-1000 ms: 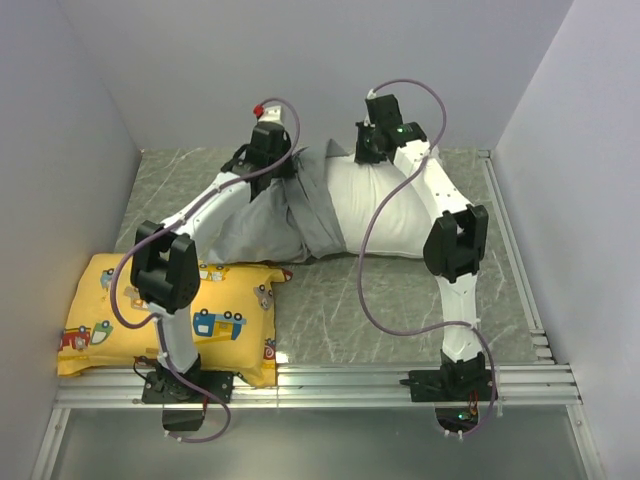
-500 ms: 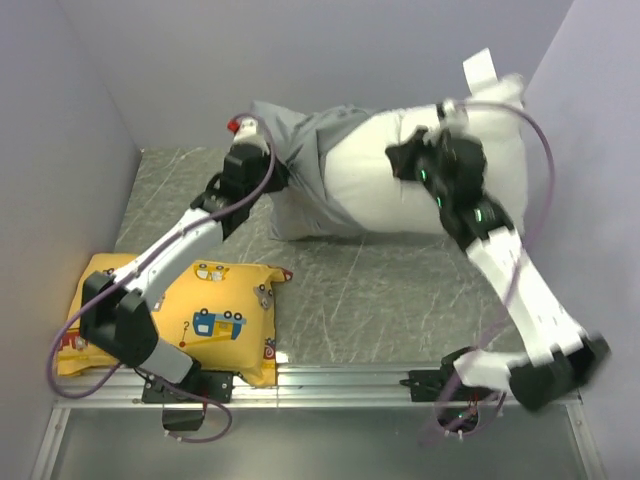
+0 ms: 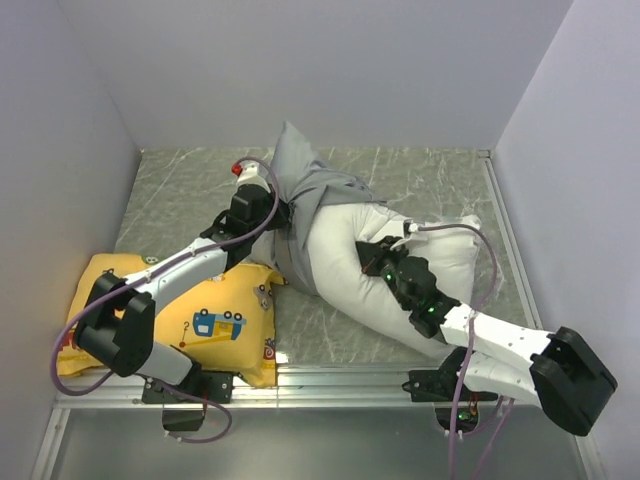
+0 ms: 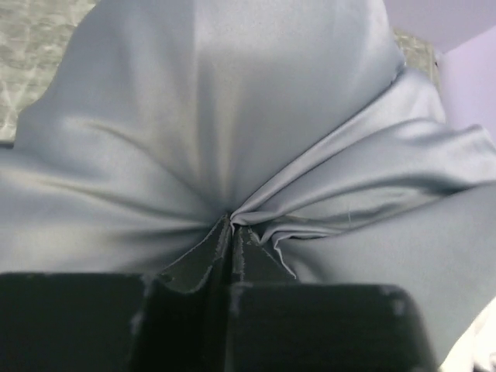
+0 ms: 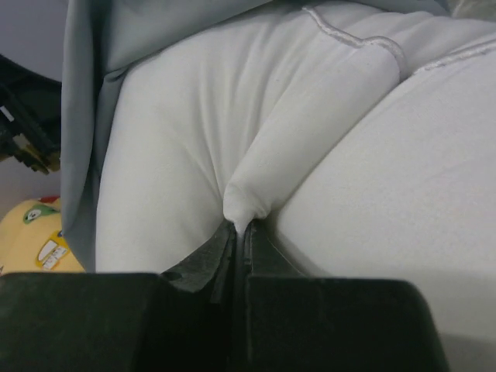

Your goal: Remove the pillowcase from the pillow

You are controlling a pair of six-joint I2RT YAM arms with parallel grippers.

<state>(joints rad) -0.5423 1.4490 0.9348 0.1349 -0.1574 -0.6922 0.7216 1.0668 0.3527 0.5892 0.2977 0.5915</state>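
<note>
The silver-grey pillowcase (image 3: 300, 190) is bunched at the back middle of the table and still covers the left end of the white pillow (image 3: 345, 265). It fills the left wrist view (image 4: 232, 116). My left gripper (image 3: 277, 213) is shut on a fold of the pillowcase (image 4: 232, 221). The pillow lies diagonally toward the right front, mostly bare. My right gripper (image 3: 368, 262) is shut on a pinch of the pillow's white cloth (image 5: 246, 205). The pillow's blue tag is not visible.
A yellow cushion (image 3: 200, 320) with a cartoon-vehicle print lies at the front left, under the left arm. It shows at the left edge of the right wrist view (image 5: 35, 236). Grey walls close in the table on three sides. A metal rail (image 3: 340, 380) runs along the near edge.
Both arms have come down and toward the front. The pillow, held high at the back half a second ago, now lies lower on the table, with more white pillow drawn out of the case.
</note>
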